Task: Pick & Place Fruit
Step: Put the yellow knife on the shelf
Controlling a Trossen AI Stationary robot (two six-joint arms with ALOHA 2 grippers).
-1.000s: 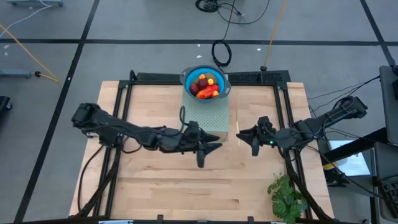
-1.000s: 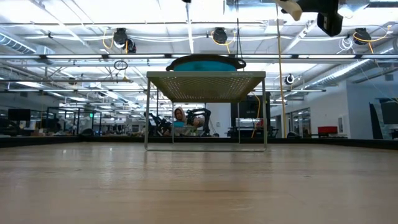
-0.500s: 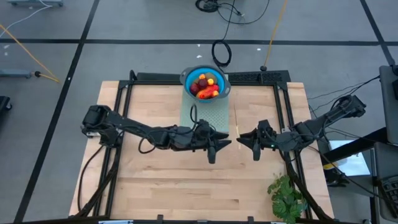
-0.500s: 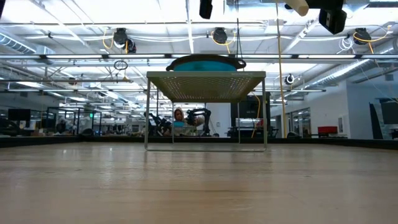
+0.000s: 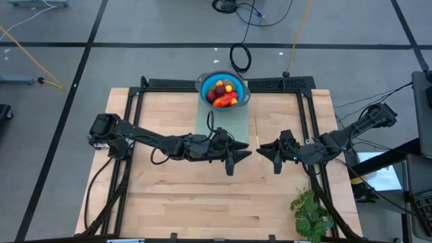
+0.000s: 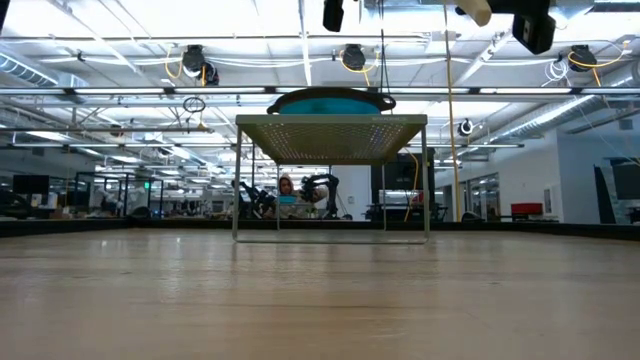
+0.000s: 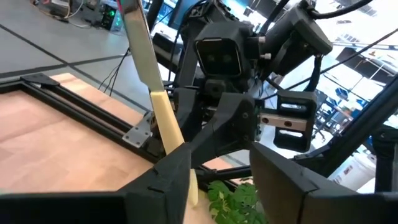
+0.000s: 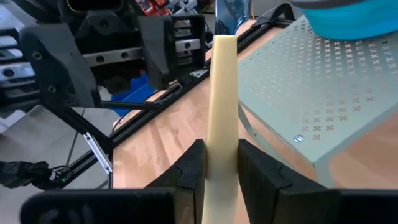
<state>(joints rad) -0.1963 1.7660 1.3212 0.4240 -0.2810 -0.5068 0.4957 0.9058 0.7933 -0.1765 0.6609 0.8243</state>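
Two dark arms reach toward each other over the middle of the tabletop in the high view. The left arm stretches out high from 9 o'clock, and its left end effector hangs just in front of the perforated green stand; its fingers are spread with nothing between them. The right arm comes in from 3 o'clock, and the right end effector is pinching a slim knife by its pale handle, with the knife pointing toward 12 o'clock between the two end effectors. The fruit lies in a blue bowl on top of the stand, at 12 o'clock, well apart from both end effectors. A green leafy bunch sits at the tabletop edge near 5 o'clock.

Compared with one second ago, the left arm has extended further toward 3 o'clock, so the gap to the right end effector is smaller. The right arm, knife and fruit have hardly changed.
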